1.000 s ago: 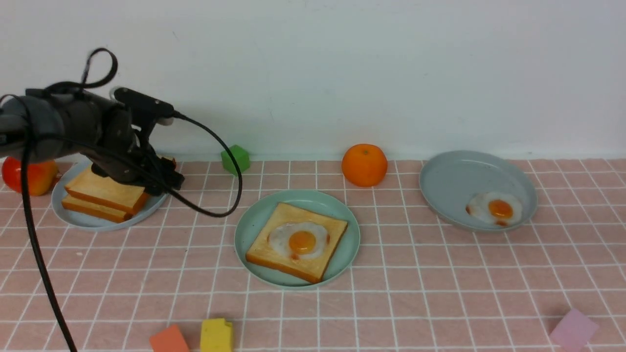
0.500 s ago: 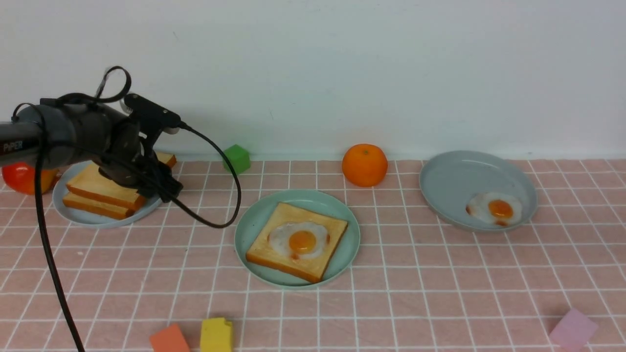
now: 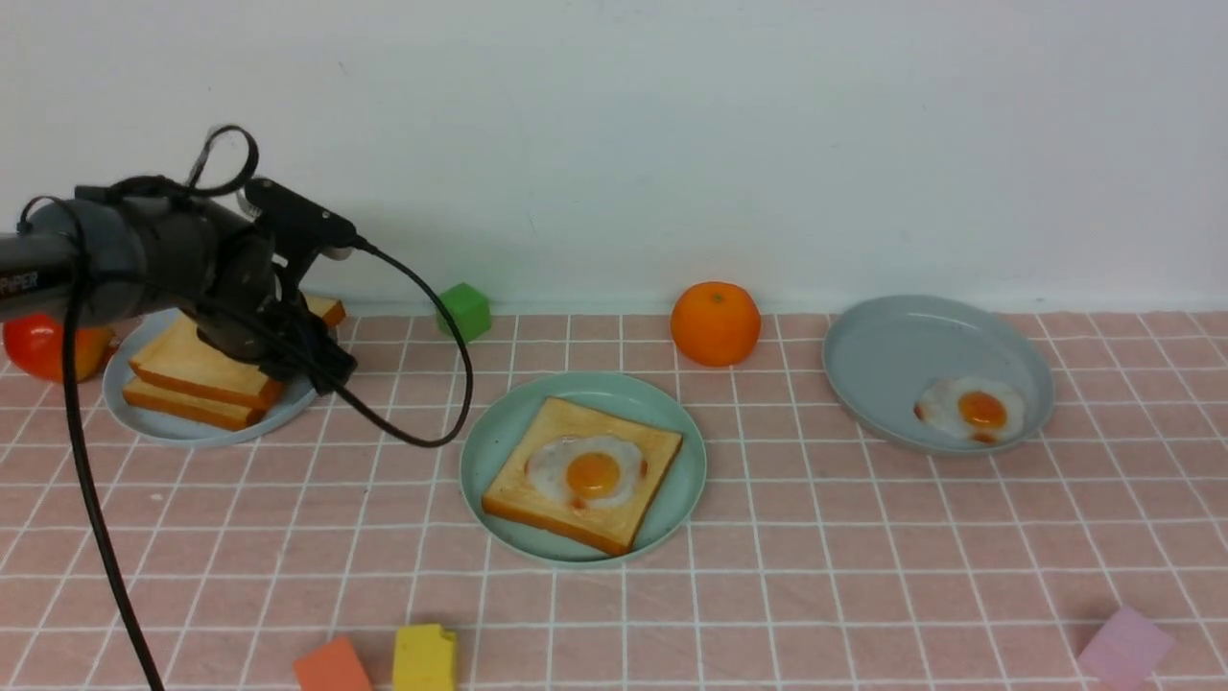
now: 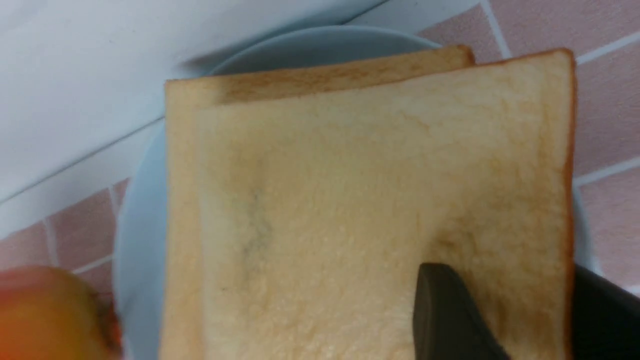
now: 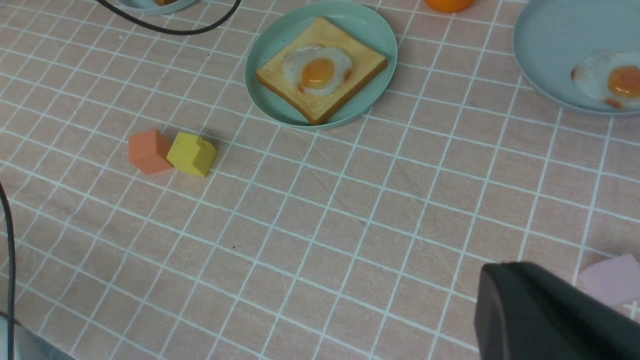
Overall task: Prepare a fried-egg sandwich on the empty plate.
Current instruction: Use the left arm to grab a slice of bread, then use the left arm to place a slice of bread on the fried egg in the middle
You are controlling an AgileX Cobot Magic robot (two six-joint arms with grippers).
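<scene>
Our left fingers (image 4: 450, 310) stand at one crust edge of the top toast slice (image 4: 350, 200), one finger lying on its golden face and the other just past the crust. They are apart with that edge between them, but we cannot tell whether they press on it. That slice sits askew on a lower slice (image 4: 325, 77), and both rest on the left grey-blue plate (image 3: 163, 427) at the far left of the surface (image 3: 863, 557). A red-orange fruit (image 3: 38, 350) lies just beside that plate.

Our right fingers (image 5: 540, 310) are together, holding nothing, above the near right part of the checked pink cloth, close to a pink block (image 3: 1124, 645).

The mint-green plate (image 3: 489, 451) is in the middle, well apart from the stack. On it lies one bottom toast slice (image 3: 523, 504) with a fried egg (image 3: 587, 472) flat on top, uncovered.

Behind it we see an orange (image 3: 715, 323) and a green block (image 3: 462, 311) by the wall. To the right, the second grey-blue plate (image 3: 892, 355) carries a spare egg (image 3: 971, 410). An orange block (image 3: 331, 665) and a yellow block (image 3: 425, 657) touch each other at the near edge.
</scene>
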